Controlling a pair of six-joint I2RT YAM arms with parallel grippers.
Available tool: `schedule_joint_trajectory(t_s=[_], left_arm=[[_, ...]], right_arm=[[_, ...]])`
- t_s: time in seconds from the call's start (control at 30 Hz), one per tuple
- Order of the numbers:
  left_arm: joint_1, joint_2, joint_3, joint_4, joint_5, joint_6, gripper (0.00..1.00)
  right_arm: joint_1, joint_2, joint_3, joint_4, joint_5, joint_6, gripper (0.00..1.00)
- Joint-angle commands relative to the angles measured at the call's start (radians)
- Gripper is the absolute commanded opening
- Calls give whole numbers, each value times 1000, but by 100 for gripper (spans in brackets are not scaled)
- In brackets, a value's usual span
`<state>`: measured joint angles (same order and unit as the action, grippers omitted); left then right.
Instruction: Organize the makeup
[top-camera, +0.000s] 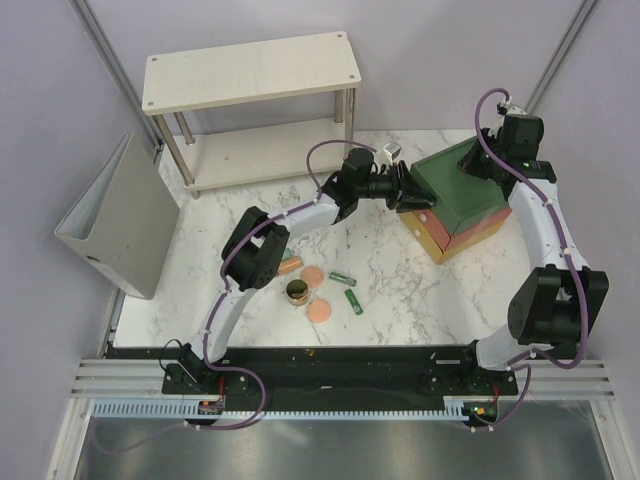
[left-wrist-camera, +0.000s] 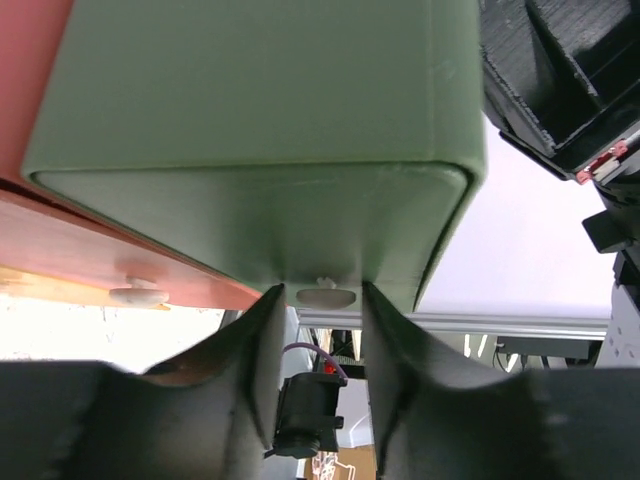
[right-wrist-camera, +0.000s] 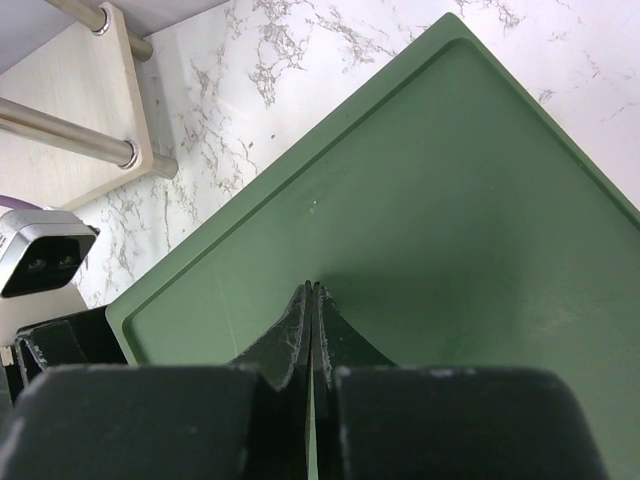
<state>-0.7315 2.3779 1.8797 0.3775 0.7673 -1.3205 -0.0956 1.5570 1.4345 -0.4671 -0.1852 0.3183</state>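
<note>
The makeup lies on the marble in front of the left arm: a grey-orange tube (top-camera: 290, 266), two peach-pink discs (top-camera: 313, 275) (top-camera: 321, 310), a dark gold-rimmed jar (top-camera: 297, 292) and two short green tubes (top-camera: 343, 277) (top-camera: 353, 300). My left gripper (top-camera: 405, 190) is far from them, at the front of the drawer box (top-camera: 455, 200). In the left wrist view the left gripper (left-wrist-camera: 322, 290) stands open, its fingers either side of the green drawer's white knob (left-wrist-camera: 327, 297), with small gaps. My right gripper (right-wrist-camera: 312, 287) is shut, empty, tips on the box's green top (right-wrist-camera: 450, 200).
A red drawer with its own knob (left-wrist-camera: 140, 294) sits under the green one, a yellow one below. A pale two-level shelf (top-camera: 250, 70) stands at the back left. A grey binder (top-camera: 120, 220) leans at the table's left edge.
</note>
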Motion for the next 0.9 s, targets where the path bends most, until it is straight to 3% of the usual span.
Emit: schedule_joint_trajectory(t_s=[0.0,0.13,0.23,0.57,0.87], left_arm=[[-17,15,49,60,-46,-39,38],[-16,15,41,84,-37,-46,12],[-17,1,12,110,-34,-51,2],[-11,-163,-157,52,-51,69,2],[3,-341,-405,3,-19,179,2]], right_arm=[[-3,12,-57,-154,4,-18,0],[-3,9,-68,-151,3,-16,0],[-3,9,-74,-151,3,-16,0],[-1,15,-75,-150,-2,-13,0],[-3,14,-83,-146,-3,-12,0]])
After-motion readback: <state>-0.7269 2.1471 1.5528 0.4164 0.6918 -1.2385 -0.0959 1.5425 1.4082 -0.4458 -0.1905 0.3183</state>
